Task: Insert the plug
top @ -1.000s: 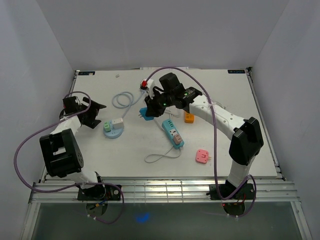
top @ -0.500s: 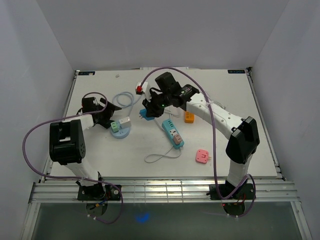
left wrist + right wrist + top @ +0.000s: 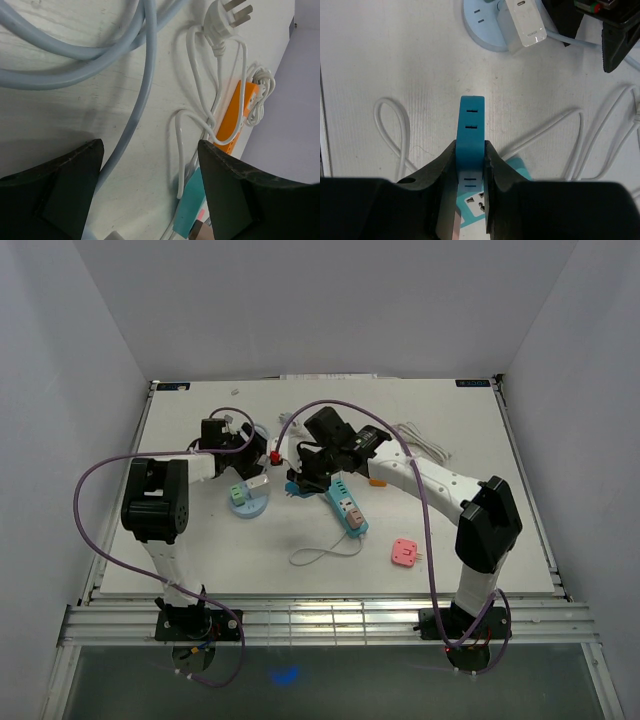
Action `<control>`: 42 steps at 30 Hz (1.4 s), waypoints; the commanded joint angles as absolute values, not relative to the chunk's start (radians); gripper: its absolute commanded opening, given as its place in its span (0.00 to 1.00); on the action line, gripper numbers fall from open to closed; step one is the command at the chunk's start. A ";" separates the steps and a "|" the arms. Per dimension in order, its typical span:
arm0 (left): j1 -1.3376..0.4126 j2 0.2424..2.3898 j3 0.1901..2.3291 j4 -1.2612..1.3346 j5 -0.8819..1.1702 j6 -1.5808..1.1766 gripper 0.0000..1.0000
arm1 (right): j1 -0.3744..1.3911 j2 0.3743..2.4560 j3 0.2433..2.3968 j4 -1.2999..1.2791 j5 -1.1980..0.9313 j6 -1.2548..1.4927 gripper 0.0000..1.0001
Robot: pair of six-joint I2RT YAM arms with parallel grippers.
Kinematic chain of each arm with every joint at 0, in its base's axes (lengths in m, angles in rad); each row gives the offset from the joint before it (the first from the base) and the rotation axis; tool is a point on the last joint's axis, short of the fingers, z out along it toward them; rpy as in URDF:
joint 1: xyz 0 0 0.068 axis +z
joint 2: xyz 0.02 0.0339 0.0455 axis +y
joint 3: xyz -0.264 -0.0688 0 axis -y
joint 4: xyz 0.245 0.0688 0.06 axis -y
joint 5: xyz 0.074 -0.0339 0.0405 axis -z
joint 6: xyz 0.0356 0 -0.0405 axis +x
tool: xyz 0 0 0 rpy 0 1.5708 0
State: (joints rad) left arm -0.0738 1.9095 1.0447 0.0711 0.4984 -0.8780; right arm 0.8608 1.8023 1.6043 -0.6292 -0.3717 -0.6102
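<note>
My right gripper is shut on a blue plug adapter, held upright well above the far end of the teal power strip; in the top view the right gripper hangs at the strip's far end. My left gripper is open and empty, low over the table above a light-blue cable. In the top view the left gripper is just beyond the round light-blue socket base, which carries a white charger.
An orange power strip with a coiled white cord and a white plug lies behind the teal strip. A pink adapter sits near the front right. A loose white cord loop lies in front of the teal strip.
My left arm swung from the table's left edge toward the middle, ending beside the round socket base. My right gripper moved nearer and lower with the blue adapter, toward the teal strip.
</note>
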 commanded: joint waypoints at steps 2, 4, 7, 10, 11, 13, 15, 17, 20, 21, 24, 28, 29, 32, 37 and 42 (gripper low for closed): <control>-0.129 1.944 1.043 0.005 0.505 -0.824 0.87 | 0.879 1.736 1.585 -0.600 -0.364 -0.710 0.08; -0.158 1.945 1.040 0.005 0.515 -0.830 0.86 | 0.899 1.730 1.575 -0.600 -0.344 -0.747 0.08; -0.201 1.947 1.034 0.011 0.523 -0.850 0.86 | 0.919 1.720 1.551 -0.588 -0.333 -0.779 0.08; -0.247 1.951 1.029 0.043 0.546 -0.887 0.85 | 0.931 1.730 1.563 -0.603 -0.331 -0.791 0.08; -0.259 1.953 1.023 0.054 0.551 -0.897 0.85 | 0.936 1.733 1.572 -0.629 -0.330 -0.802 0.08; -0.306 1.953 1.019 0.080 0.552 -0.934 0.85 | 0.949 1.747 1.595 -0.650 -0.319 -0.807 0.08; -0.343 1.956 1.019 0.106 0.549 -0.954 0.85 | 0.957 1.755 1.608 -0.685 -0.308 -0.807 0.08; -0.389 1.970 1.026 0.120 0.558 -0.985 0.85 | 0.969 1.759 1.615 -0.702 -0.285 -0.799 0.08; -0.434 1.999 1.054 0.135 0.578 -0.994 0.85 | 0.992 1.766 1.615 -0.744 -0.255 -0.790 0.08; -0.442 2.005 1.071 0.135 0.583 -0.994 0.85 | 1.000 1.772 1.615 -0.764 -0.242 -0.787 0.08; -0.453 2.008 1.088 0.137 0.595 -0.999 0.86 | 1.026 1.784 1.623 -0.788 -0.193 -0.778 0.08; -0.431 2.005 1.117 0.120 0.620 -0.977 0.89 | 1.045 1.807 1.644 -0.839 -0.147 -0.761 0.08; -0.422 2.006 1.123 0.115 0.629 -0.971 0.90 | 1.048 1.813 1.660 -0.851 -0.140 -0.761 0.08; -0.396 2.006 1.150 0.103 0.656 -0.943 0.91 | 1.063 1.822 1.664 -0.864 -0.118 -0.750 0.08; -0.393 2.046 1.213 0.078 0.719 -0.878 0.90 | 1.068 1.750 1.550 -0.779 -0.066 -0.772 0.08; -0.393 2.089 1.270 0.036 0.744 -0.847 0.90 | 1.066 1.695 1.433 -0.678 -0.005 -0.810 0.08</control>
State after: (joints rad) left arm -0.3893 2.0781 1.2266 0.0814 0.7063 -0.8967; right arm 1.0626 1.7512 1.4712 -0.7567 -0.0605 -0.7757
